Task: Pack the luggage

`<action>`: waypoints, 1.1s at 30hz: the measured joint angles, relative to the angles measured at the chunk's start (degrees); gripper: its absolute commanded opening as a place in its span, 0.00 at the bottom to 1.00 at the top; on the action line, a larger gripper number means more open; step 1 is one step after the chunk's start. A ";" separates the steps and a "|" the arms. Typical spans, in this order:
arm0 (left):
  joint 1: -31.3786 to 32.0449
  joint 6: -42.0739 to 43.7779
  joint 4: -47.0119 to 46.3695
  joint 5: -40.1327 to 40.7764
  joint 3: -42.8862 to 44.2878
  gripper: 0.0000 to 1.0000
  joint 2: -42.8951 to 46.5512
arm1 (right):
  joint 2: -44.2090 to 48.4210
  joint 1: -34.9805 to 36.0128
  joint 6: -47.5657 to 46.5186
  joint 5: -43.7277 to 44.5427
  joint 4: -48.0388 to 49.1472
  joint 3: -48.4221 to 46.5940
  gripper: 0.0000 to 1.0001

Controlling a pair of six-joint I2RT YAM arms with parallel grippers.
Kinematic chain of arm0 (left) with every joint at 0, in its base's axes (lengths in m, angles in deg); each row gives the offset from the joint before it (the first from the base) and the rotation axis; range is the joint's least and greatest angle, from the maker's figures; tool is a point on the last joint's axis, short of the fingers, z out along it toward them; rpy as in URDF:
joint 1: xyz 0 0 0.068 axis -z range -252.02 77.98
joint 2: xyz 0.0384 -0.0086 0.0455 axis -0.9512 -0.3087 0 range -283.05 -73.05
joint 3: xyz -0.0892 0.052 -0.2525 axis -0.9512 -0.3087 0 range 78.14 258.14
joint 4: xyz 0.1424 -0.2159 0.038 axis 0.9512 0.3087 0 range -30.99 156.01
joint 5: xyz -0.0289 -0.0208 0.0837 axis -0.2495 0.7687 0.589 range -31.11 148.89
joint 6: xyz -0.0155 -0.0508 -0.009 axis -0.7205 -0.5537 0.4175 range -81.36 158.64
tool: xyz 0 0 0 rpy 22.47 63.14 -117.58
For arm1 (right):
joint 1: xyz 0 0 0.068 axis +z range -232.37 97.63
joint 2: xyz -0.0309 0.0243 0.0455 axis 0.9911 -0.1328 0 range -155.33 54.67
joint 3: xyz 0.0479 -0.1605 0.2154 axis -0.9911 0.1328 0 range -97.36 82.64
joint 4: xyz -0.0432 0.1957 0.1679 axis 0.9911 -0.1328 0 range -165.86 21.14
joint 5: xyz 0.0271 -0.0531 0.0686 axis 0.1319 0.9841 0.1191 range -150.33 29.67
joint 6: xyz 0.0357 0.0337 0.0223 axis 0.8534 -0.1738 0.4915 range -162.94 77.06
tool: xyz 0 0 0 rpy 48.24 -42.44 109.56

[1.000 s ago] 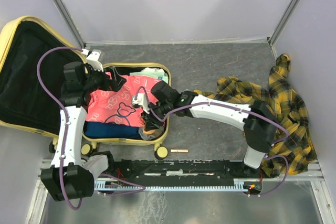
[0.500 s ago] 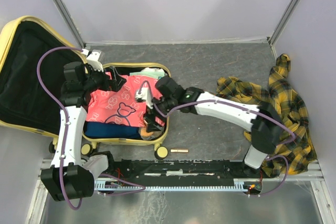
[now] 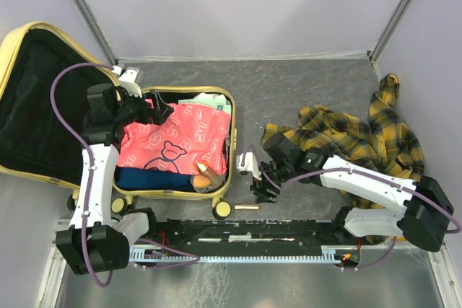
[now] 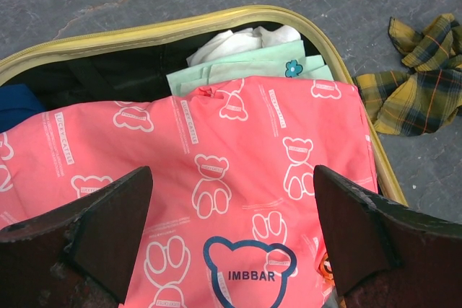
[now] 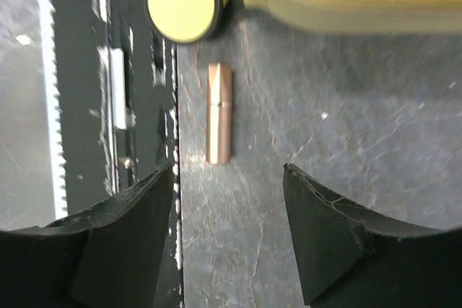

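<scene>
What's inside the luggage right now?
In the luggage: pink bear-print garment on top, mint-green cloth and white cloth at the far end, navy fabric along the near edge, tan object in the near right corner. Anything under the pink garment is covered.

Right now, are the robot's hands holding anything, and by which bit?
Nothing is held. The left gripper hangs open over the pink bear top in the luggage; the right gripper is open near the small gold tube, not touching it.

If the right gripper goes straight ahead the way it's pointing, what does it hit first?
Probably the gold tube on the table, lying just short of the luggage; depth is unclear.
</scene>
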 measured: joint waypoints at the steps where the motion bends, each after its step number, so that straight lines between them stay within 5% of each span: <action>1: 0.00 0.00 0.02 -0.02 0.00 0.97 -0.07 | -0.02 0.35 -0.20 0.90 0.28 1.46 0.69; 20: -0.09 0.02 0.26 0.09 0.00 0.96 0.15 | -10.62 13.79 -4.48 10.21 14.56 6.43 0.59; 33: -0.09 0.02 0.46 0.07 0.00 0.96 0.92 | -16.35 15.96 -8.48 16.24 18.95 8.00 0.41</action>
